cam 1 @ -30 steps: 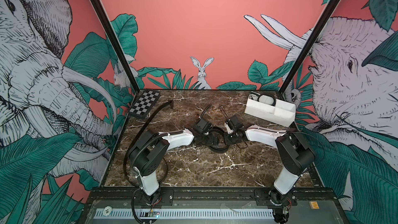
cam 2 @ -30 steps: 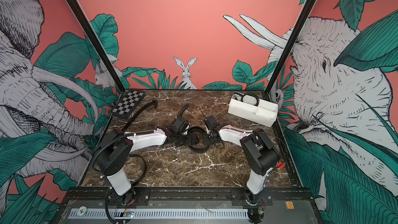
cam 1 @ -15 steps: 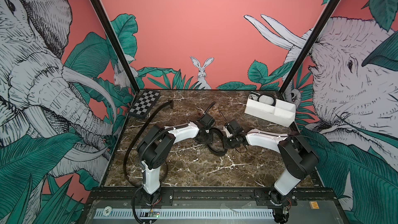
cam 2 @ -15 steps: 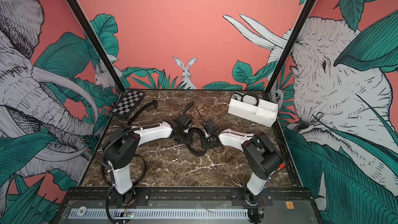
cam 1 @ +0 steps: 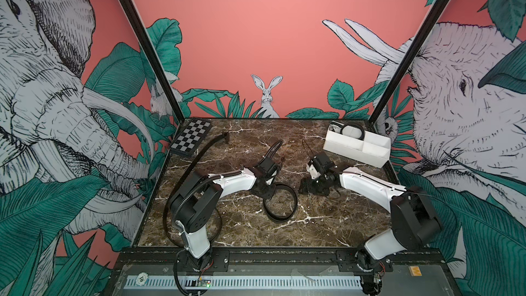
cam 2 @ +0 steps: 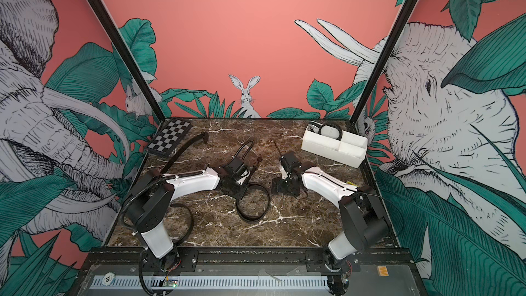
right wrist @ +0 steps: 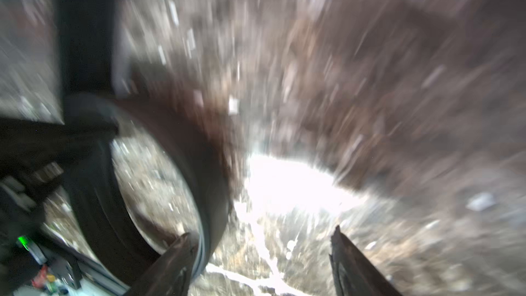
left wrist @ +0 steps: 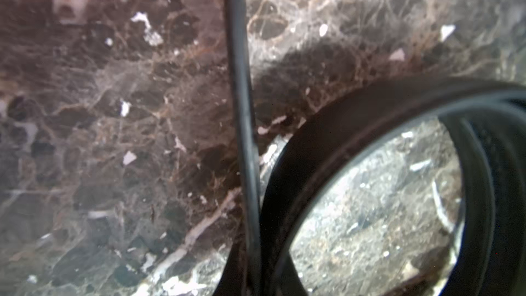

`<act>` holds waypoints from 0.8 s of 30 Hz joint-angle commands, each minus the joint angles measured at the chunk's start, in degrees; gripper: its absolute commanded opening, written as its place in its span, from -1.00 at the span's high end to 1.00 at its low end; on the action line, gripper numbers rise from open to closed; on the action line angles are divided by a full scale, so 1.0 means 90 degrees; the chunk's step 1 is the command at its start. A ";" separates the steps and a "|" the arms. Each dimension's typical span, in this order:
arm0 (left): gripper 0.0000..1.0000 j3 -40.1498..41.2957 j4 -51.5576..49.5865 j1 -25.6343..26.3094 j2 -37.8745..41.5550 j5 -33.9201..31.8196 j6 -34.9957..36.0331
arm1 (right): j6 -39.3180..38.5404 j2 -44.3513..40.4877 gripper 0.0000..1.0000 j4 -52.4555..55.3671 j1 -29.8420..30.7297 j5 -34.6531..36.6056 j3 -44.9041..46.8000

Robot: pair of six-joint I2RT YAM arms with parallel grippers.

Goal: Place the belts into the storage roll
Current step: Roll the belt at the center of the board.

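Belts: the looped belt point(cam 1: 274, 217) point(cam 2: 249, 217), a long flat black strap, lies on the brown marble table point(cam 1: 256, 232) in both top views, near the middle and between my two arms. It forms an open ring standing on its edge.

My left gripper point(cam 1: 267, 193) point(cam 2: 239, 192) is low on the table at the far-left end of that ring. Its jaws are closed on the looped belt. In the left wrist view the strap point(left wrist: 327, 126) shows as a thin dark edge running straight to the frame's lower middle, with the ring curving off beside it. The fingertips themselves are just visible there, on either side of the strap.

My right gripper point(cam 1: 304, 188) point(cam 2: 277, 187) sits just to the right of the ring. Its jaws are apart. In the right wrist view point(right wrist: 262, 232) the two dark fingers point(right wrist: 173, 266) have only bare marble between them. The ring point(right wrist: 210, 166) is just beside one finger, but the blur means I cannot tell if they touch.

A coiled belt point(cam 1: 353, 125) point(cam 2: 330, 125), also black, is inside the storage roll point(cam 1: 355, 149) point(cam 2: 333, 148). The storage roll is a white rectangular plastic box with low walls at the far right corner of the table. The coil sits in its end compartment, nearest the back wall.

A flat black-and-white checkerboard point(cam 1: 190, 139) point(cam 2: 169, 136) lies at the far left corner.

Writing: a small orange label point(cam 1: 414, 270) point(cam 2: 382, 271) is on the front rail, and its mark is too small to read.
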State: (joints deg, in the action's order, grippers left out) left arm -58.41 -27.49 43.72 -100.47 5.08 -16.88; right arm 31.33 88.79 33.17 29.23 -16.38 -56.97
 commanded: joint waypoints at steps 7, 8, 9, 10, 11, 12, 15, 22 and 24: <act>0.98 0.0455 -0.0721 0.0010 -0.0265 -0.0295 0.0245 | 0.0729 0.2258 -0.57 -0.0902 0.0030 0.0095 -0.2346; 0.98 0.0446 -0.0731 0.0005 -0.0250 -0.0330 0.0240 | 0.0921 0.2411 -0.57 -0.0991 0.0117 0.0146 -0.2481; 0.97 0.0436 -0.0733 0.0010 -0.0235 -0.0371 0.0227 | 0.1076 0.2500 -0.57 -0.1107 0.0205 0.0198 -0.2538; 0.96 0.0421 -0.0728 0.0010 -0.0228 -0.0381 0.0220 | 0.1249 0.2600 -0.58 -0.1210 0.0290 0.0261 -0.2587; 0.96 0.0426 -0.0711 0.0005 -0.0234 -0.0380 0.0195 | 0.1425 0.2668 -0.58 -0.1312 0.0372 0.0347 -0.2615; 0.96 0.0426 -0.0697 0.0006 -0.0249 -0.0374 0.0167 | 0.1555 0.2722 -0.59 -0.1431 0.0433 0.0379 -0.2607; 0.96 0.0434 -0.0625 0.0006 -0.0327 -0.0302 0.0120 | 0.1890 0.2911 -0.60 -0.1665 0.0566 0.0424 -0.2600; 0.91 0.0399 -0.0639 0.0006 -0.0456 -0.0449 -0.0086 | 0.2116 0.3536 0.15 -0.1269 0.0674 0.0741 -0.2602; 0.81 0.0312 -0.0781 -0.0005 -0.0590 -0.0640 -0.0214 | 0.2175 0.3478 0.46 -0.1421 0.0560 0.0774 -0.2236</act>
State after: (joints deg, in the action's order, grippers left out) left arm -58.30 -27.16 43.83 -100.53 3.97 -17.32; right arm 48.62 118.26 18.74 34.89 -11.70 -80.53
